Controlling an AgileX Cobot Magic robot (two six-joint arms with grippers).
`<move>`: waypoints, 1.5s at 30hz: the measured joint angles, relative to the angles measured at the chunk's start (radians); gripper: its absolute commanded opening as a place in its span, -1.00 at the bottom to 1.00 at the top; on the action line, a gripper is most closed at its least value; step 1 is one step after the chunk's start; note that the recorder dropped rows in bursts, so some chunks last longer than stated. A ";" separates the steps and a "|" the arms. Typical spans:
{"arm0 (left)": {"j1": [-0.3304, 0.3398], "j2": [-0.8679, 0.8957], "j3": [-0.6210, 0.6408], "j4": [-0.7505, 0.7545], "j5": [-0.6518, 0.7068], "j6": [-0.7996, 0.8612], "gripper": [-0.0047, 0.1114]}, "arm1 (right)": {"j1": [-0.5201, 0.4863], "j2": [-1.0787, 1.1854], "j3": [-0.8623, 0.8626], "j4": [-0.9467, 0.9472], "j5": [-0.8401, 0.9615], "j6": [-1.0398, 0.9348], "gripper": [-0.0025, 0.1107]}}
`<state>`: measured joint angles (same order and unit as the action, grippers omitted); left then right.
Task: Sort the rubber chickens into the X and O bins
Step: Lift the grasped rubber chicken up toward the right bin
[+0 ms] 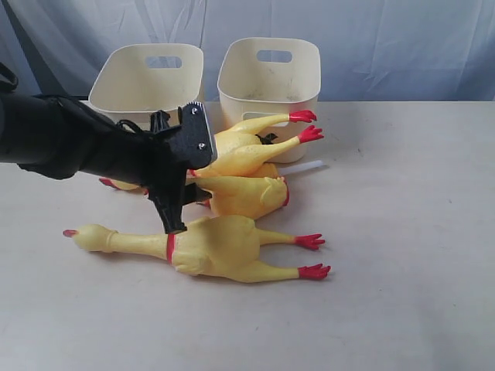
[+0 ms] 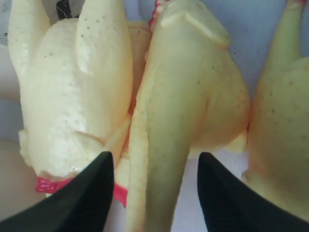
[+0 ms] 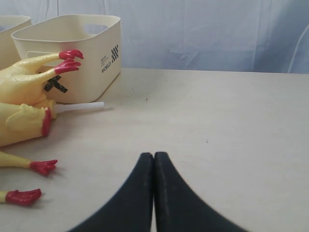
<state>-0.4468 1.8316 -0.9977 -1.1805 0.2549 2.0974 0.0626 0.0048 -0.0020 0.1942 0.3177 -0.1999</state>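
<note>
While the left gripper [image 2: 154, 157] stands with its black fingers [image 2: 87, 193] spread wide astride the body of one yellow rubber chicken [image 2: 183, 111], a gap shows at one finger and contact at the other cannot be confirmed. A second yellow rubber chicken [image 2: 72, 96] lies just outside one finger and a long-necked third chicken [image 1: 216, 247] just outside the other, all on the beige table [image 1: 402, 232], with a cream plastic tub [image 1: 147, 77] beyond this gripper. The right gripper [image 3: 154, 157] is fully closed on nothing, apart from the chickens, with the matching cream tub marked with a black checkered logo ahead of it.
</note>
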 measured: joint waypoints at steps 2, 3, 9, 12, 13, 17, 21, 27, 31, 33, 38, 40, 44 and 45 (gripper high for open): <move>0.000 0.009 0.000 0.000 0.000 0.000 -0.17 | 0.000 0.000 0.000 0.000 0.000 0.000 -0.97; 0.000 0.011 0.000 0.000 0.000 0.000 -0.27 | 0.000 0.000 0.000 0.000 0.000 0.000 -0.97; 0.000 0.015 0.000 0.000 0.000 0.000 -0.76 | 0.000 0.000 0.000 0.000 0.000 0.000 -0.97; 0.000 0.015 0.000 0.000 0.002 0.000 -0.92 | 0.000 0.000 0.000 0.000 0.000 0.000 -0.97; 0.000 0.015 0.000 0.000 0.004 0.000 -0.92 | 0.000 0.000 0.000 0.000 0.000 0.000 -0.97; 0.000 0.015 0.000 0.009 0.031 0.000 -0.92 | 0.000 0.000 0.000 0.000 0.000 0.000 -0.97; 0.000 0.015 -0.004 0.055 0.060 0.000 -0.92 | 0.000 0.000 0.000 0.000 0.000 0.000 -0.97; 0.000 0.010 -0.004 0.063 0.072 0.000 -0.92 | 0.000 0.000 0.000 0.000 0.000 0.000 -0.97; 0.000 -0.014 -0.004 0.078 0.094 0.000 -0.92 | 0.000 0.000 0.000 0.000 0.000 0.000 -0.97; 0.000 -0.033 -0.004 0.080 0.097 0.000 -0.92 | 0.000 0.000 0.000 0.000 0.000 0.000 -0.97; 0.000 -0.096 -0.004 0.080 0.101 0.000 -0.92 | 0.000 0.000 0.000 0.000 0.000 0.000 -0.97; 0.000 -0.118 -0.004 0.080 0.101 0.000 -0.92 | 0.000 0.000 0.000 0.000 0.000 0.000 -0.97; 0.000 -0.168 -0.004 0.023 0.092 -0.002 -0.92 | 0.000 0.000 0.000 0.000 0.000 0.000 -0.97; 0.000 -0.179 -0.004 -0.004 0.084 -0.007 -0.92 | 0.000 0.000 0.000 0.000 0.000 0.000 -0.97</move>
<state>-0.4468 1.6524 -1.0016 -1.1846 0.3389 2.0906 0.0626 0.0048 -0.0020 0.1942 0.3177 -0.1999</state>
